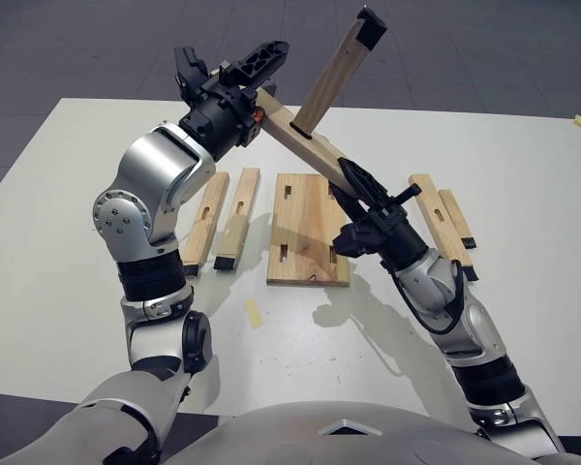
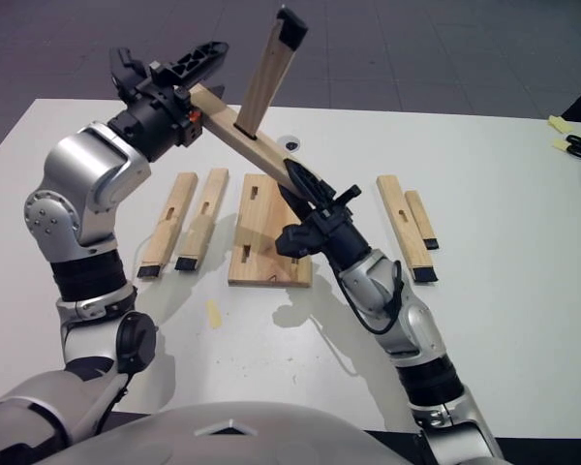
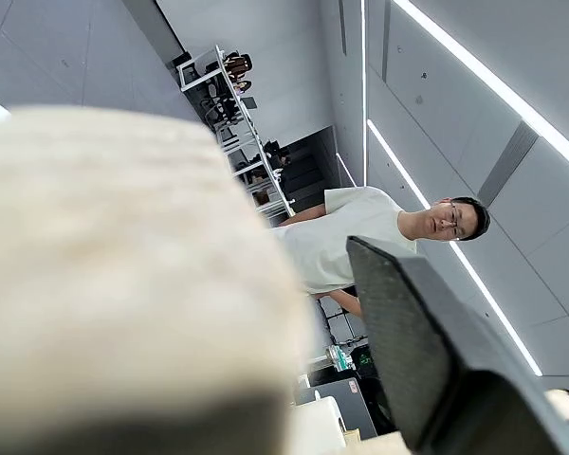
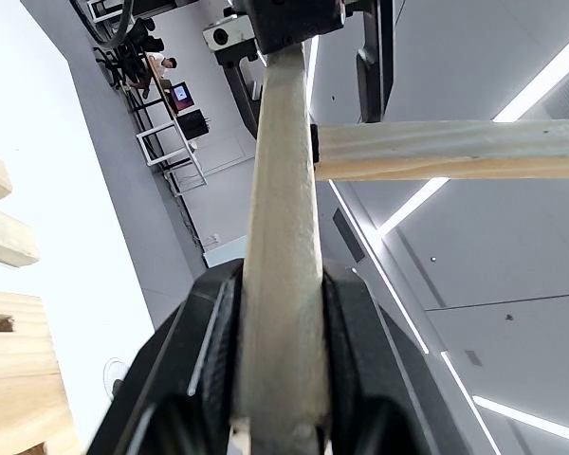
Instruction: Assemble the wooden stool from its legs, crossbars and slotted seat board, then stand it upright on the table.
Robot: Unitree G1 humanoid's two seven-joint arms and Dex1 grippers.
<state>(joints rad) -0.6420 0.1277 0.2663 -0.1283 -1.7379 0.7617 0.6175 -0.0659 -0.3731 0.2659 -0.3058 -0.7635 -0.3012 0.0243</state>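
Left hand (image 1: 255,85) is open at one end and right hand (image 1: 358,186) grasps the other end of a wooden bar (image 1: 324,152) above the seat board (image 1: 305,247). A black-capped leg (image 1: 334,73) projects from it.

Left arm (image 1: 150,194), silver shells with black joints: rises from the lower left of the head view, elbow bent sharply and pushed out toward the left edge, forearm angled up and right. Its black two-finger left gripper (image 1: 234,70) sits high, upper centre-left, at the upper end of the pale square-section wooden bar (image 1: 321,150). It is open, not gripping the bar.

Right arm (image 1: 455,310), same silver and black build: comes up from the lower right corner, forearm slanting up and left toward frame centre. The black two-finger right gripper (image 1: 356,182) is lower than the left one. Its fingers (image 4: 209,360) lie along both sides of the bar's lower end, pressed flat against the wood.
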